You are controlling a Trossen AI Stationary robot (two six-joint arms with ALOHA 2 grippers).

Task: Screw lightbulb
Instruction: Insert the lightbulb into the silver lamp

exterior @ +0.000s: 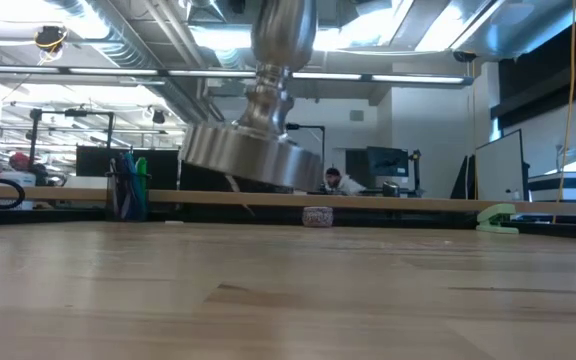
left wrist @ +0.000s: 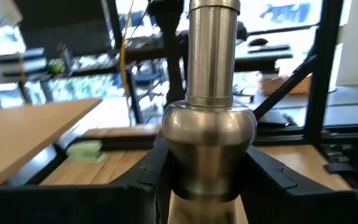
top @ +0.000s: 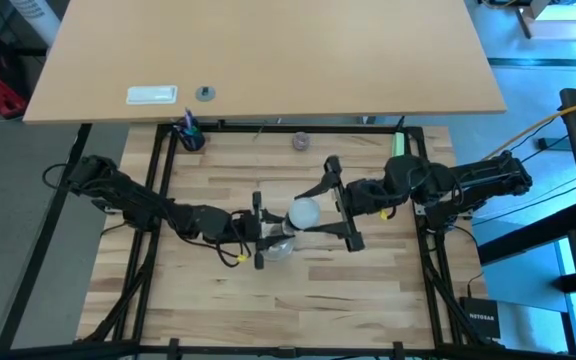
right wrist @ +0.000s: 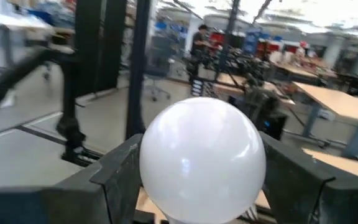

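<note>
Lightbulb (right wrist: 202, 158) sits mid-table, clamped by its globe between the right gripper (top: 340, 208) fingers — jaws spread wide around it, so the wrist can likely twist it. Left gripper (top: 258, 232) — jaws narrowed onto the stand (left wrist: 209, 134) — holds it lifted and tilted, steadying the socket against that turning.

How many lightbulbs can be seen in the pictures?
1. The lightbulb is at the table's middle, between the right hand's fingers, above the metal stand. None other shows.
</note>
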